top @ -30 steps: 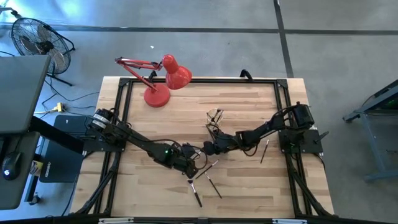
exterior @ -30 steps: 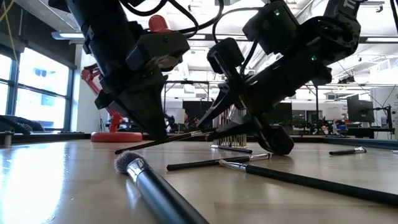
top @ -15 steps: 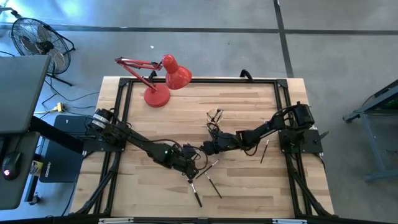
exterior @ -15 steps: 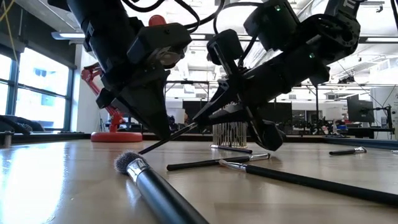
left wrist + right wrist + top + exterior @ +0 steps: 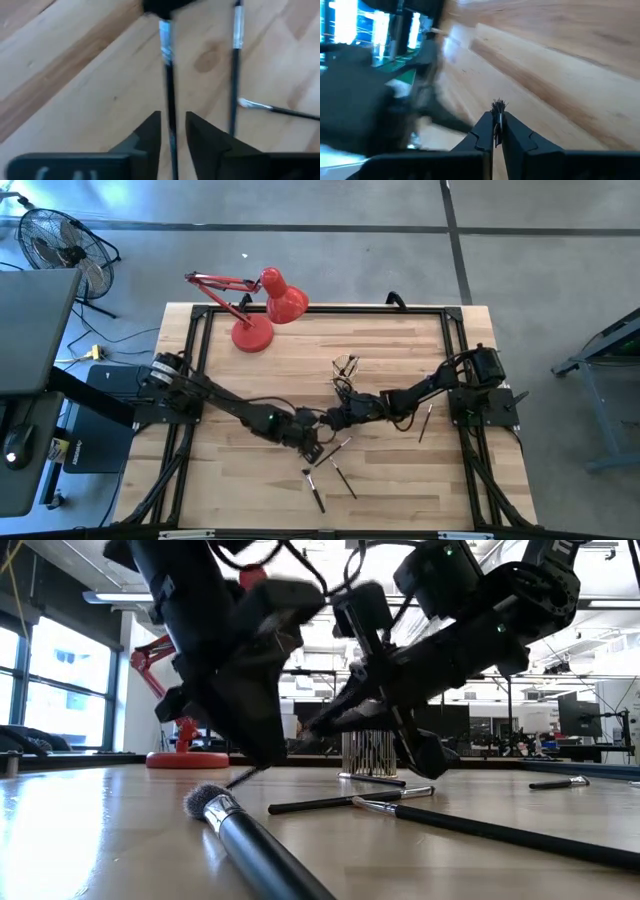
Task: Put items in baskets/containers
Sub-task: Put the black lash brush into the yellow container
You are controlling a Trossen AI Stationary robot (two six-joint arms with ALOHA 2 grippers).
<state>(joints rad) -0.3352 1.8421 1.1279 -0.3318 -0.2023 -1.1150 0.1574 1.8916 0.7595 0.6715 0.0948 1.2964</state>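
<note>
Right pincer (image 5: 496, 131) clamped on a thin brush (image 5: 497, 114), bristle tuft poking out just past the fingertips; it sits near mid-table, facing the left arm. Left pincer (image 5: 172, 131) has its fingers slightly apart, with the same brush's dark shaft (image 5: 169, 95) running between them (contact with the pads cannot be told). In the overhead view the two pincers nearly meet.

Wire cup (image 5: 347, 366) stands behind the right pincer, already bristling with brushes. Loose brushes (image 5: 343, 477) lie on the table's near side, one more (image 5: 425, 422) beside the right arm's base.

Table (image 5: 390, 345) is pale wood planks in a black frame; red desk lamp (image 5: 262, 310) at the far left corner. Beyond: grey floor, a fan (image 5: 55, 240), open workshop with windows. No legible writing.
</note>
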